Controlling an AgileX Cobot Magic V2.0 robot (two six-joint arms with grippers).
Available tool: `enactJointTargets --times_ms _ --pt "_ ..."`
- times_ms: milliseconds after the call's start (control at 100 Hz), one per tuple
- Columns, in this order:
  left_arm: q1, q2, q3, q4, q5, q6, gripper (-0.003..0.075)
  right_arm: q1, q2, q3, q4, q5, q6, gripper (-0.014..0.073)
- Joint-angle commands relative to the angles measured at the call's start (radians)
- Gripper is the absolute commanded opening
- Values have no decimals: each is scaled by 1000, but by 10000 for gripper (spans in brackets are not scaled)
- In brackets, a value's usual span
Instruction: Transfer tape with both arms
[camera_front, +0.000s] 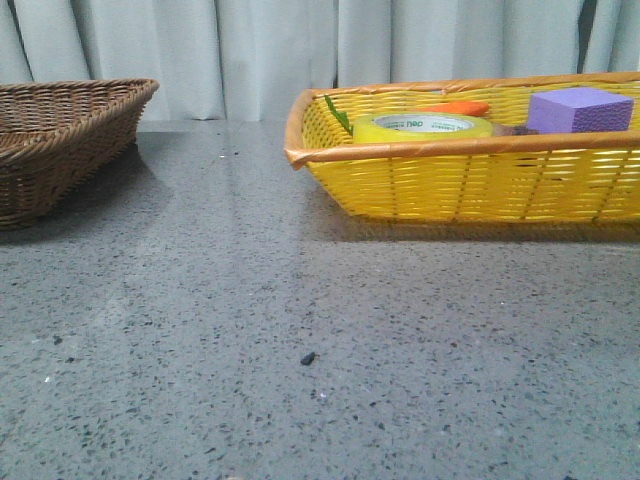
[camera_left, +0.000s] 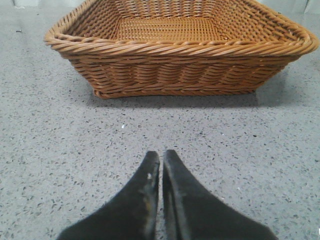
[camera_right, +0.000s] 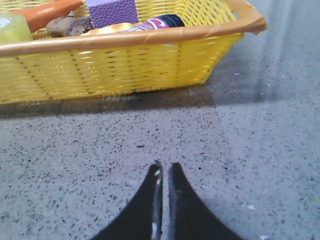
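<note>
The yellow tape roll (camera_front: 422, 127) with its white, green-lettered core lies flat in the yellow basket (camera_front: 470, 185) at the right rear of the table. Only its edge shows in the right wrist view (camera_right: 11, 28). My left gripper (camera_left: 161, 155) is shut and empty, low over the grey table, facing the brown wicker basket (camera_left: 180, 55). My right gripper (camera_right: 165, 166) is shut and empty, low over the table in front of the yellow basket (camera_right: 125, 65). Neither gripper shows in the front view.
The yellow basket also holds a purple foam block (camera_front: 580, 108), an orange carrot (camera_front: 455, 107), a brown lump (camera_right: 70, 26) and a dark bottle (camera_right: 160, 22). The brown wicker basket (camera_front: 60, 140) stands at the left rear. A small dark speck (camera_front: 308, 357) lies on the speckled table.
</note>
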Motion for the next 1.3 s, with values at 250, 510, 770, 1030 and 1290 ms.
enactJointTargets --times_ms 250,510,770,1030,1290 --pt "4 -29 11 0 -161 -8 -20 0 -21 22 -12 -209 -9 -67" --pt "4 -29 11 0 -185 -8 -21 0 -21 22 -12 -240 -9 -67" --pt "4 -29 11 1 -185 -8 -20 0 -21 22 -12 -263 -9 -67" --pt "4 -29 11 5 -185 0 -21 0 -21 22 -12 -263 -9 -67" --pt "4 -29 11 24 -185 0 -21 0 -20 22 -12 -266 -9 -67"
